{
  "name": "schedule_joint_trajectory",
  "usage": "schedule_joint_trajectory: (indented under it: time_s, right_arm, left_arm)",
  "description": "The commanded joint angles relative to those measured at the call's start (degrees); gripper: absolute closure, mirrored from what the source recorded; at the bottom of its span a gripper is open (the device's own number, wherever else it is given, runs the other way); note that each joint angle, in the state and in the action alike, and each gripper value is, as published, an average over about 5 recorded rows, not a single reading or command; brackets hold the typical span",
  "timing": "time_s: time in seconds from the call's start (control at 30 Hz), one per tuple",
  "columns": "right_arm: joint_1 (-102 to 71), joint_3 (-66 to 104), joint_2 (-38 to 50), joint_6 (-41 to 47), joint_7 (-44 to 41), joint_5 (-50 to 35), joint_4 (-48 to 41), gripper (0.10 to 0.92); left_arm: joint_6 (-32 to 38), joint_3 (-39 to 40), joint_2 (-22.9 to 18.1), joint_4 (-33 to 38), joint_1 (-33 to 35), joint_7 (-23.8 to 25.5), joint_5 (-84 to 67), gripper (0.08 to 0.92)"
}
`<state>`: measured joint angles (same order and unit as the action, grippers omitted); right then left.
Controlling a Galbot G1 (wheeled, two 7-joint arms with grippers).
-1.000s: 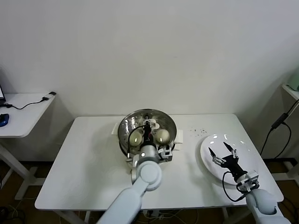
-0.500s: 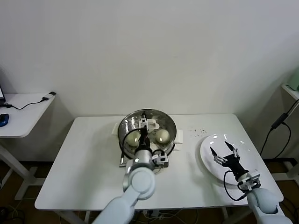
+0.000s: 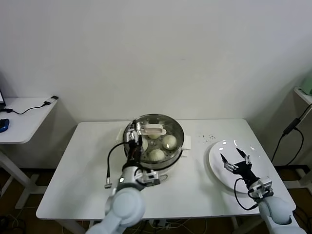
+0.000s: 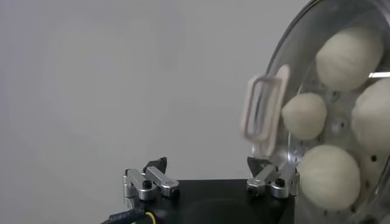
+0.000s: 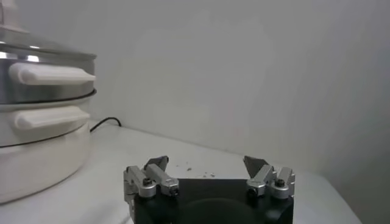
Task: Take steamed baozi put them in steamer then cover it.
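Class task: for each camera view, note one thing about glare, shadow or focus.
Head view: bright glints on the white plate and on the steamer rim. Left wrist view: a highlight runs along the steamer's edge; the baozi look soft, evenly lit. Right wrist view: the steamer's metal band carries a bright streak; the table is evenly lit.

even, soft indoor light, moderately bright; no hard shadows on the white table (image 3: pixel 87 161) or wall. small specular glints on the plate (image 3: pixel 222 146) rim and on the steamer (image 3: pixel 178 134) wall in the head view. left wrist view: buns (image 4: pixel 348 56) near the lens look soft-edged, a bright streak of glare at the pot's edge. right wrist view: steamer (image 5: pixel 36 91) blown pale, background wall hazy, gripper base dark and underexposed.
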<state>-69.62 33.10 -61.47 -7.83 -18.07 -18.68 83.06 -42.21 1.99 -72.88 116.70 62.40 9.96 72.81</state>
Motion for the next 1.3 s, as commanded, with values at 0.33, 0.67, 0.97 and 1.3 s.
schedule_joint_trajectory:
  time_s: [0.33, 0.67, 0.97, 1.3]
  right_arm:
    - [-4.64, 2.74, -3.47, 2.05, 2.94, 2.27, 8.13, 0.203]
    - [-6.53, 3.26, -4.1, 2.28, 2.76, 2.66, 9.76, 0.203]
    - [-8.02, 4.32, -4.65, 3.44, 1.26, 0.59, 10.78, 0.203]
    - [-9.09, 5.3, -4.24, 3.28, 1.14, -0.35, 10.89, 0.203]
  left_arm:
    - [39.24, -42.22, -2.77, 8.29, 29.82, -15.4, -70.22, 0.177]
    - [46.05, -49.79, -8.67, 0.57, 35.12, -11.36, -84.02, 0.177]
    - [47.75, -49.46, -10.73, 0.05, 36.43, -9.94, -82.81, 0.177]
    - [47.78, -48.34, -10.9, 0.77, 36.86, -9.72, -80.55, 0.177]
